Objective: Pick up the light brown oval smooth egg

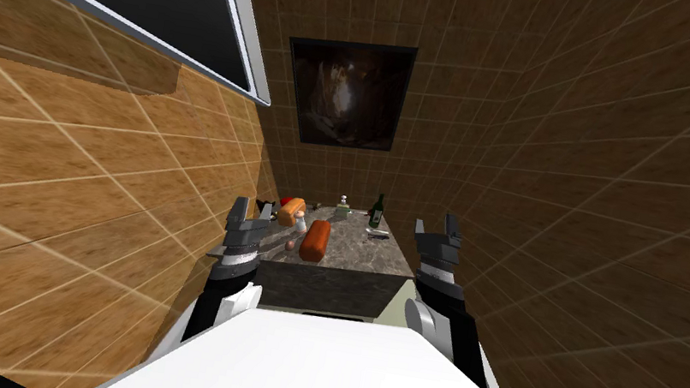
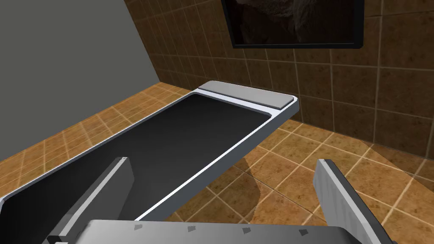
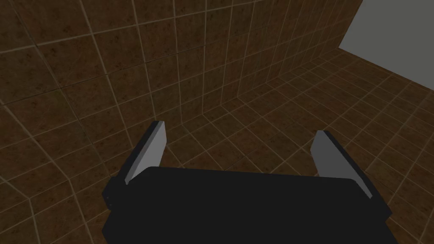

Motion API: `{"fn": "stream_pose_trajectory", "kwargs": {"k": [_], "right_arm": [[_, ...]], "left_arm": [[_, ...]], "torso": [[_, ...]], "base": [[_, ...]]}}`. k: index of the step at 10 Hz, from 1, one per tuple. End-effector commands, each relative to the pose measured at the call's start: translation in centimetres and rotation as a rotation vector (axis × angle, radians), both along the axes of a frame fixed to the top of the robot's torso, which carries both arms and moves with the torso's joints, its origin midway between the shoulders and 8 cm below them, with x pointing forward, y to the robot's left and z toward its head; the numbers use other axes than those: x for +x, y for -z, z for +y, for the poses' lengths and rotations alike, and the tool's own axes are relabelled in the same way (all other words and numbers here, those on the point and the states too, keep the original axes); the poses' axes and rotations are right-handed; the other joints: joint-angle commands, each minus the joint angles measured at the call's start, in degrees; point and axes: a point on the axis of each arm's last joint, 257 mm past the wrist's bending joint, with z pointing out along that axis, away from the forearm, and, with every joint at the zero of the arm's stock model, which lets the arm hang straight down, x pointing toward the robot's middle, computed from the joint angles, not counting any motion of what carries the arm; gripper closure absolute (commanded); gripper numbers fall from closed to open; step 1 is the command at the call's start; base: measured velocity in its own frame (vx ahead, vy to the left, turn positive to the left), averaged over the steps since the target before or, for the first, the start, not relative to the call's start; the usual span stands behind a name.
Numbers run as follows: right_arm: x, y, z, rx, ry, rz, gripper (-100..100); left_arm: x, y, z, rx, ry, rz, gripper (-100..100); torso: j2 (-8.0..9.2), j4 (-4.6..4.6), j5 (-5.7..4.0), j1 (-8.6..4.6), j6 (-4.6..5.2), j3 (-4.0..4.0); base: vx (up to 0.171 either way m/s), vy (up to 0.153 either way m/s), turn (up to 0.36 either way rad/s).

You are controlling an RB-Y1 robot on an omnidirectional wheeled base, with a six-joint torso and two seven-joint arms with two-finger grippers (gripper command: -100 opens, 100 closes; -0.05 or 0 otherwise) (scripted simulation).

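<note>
The egg [image 1: 290, 244] is a small light brown oval lying on the dark mottled countertop [image 1: 360, 250], close to the left of an orange cylinder [image 1: 315, 240]. My left gripper [image 1: 252, 212] hovers raised at the counter's left front corner, a short way left of the egg, with its fingers [image 2: 113, 178] open and nothing between them. On the counter's right side, my right gripper [image 1: 438, 229] is also raised and open, its fingers [image 3: 149, 148] bare.
Farther back on the counter stand an orange and white item [image 1: 293, 211], a small jar [image 1: 342, 205], a green bottle [image 1: 376, 208] and a small dark object [image 1: 377, 232]. Brown tiled walls close in on both sides and behind the counter.
</note>
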Motion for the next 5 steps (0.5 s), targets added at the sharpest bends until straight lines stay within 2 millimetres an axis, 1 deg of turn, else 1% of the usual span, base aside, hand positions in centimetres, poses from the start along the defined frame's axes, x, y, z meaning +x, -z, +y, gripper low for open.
{"fn": "stream_pose_trajectory", "kwargs": {"k": [1, 3, 5], "right_arm": [[0.0, 0.0, 0.0, 0.000, 0.000, 0.000, 0], [0.0, 0.0, 0.0, 0.000, 0.000, 0.000, 0], [0.0, 0.0, 0.0, 0.000, 0.000, 0.000, 0]], "left_arm": [[0.8, 0.9, -0.1, 0.033, 0.013, 0.044, -100], [1.9, 2.1, 0.2, 0.061, 0.019, 0.103, -100], [3.2, 3.9, 0.8, 0.087, 0.019, 0.180, -100]], "torso": [[0.00, 0.00, 0.00, 0.00, 0.00, 0.00], [0.03, 0.00, 0.00, -0.02, 0.00, 0.02], [0.05, 0.01, -0.01, -0.03, 0.01, 0.03]], "base": [[-0.004, -0.008, -0.029], [-0.011, -0.014, -0.028], [-0.014, -0.012, -0.037]]}}
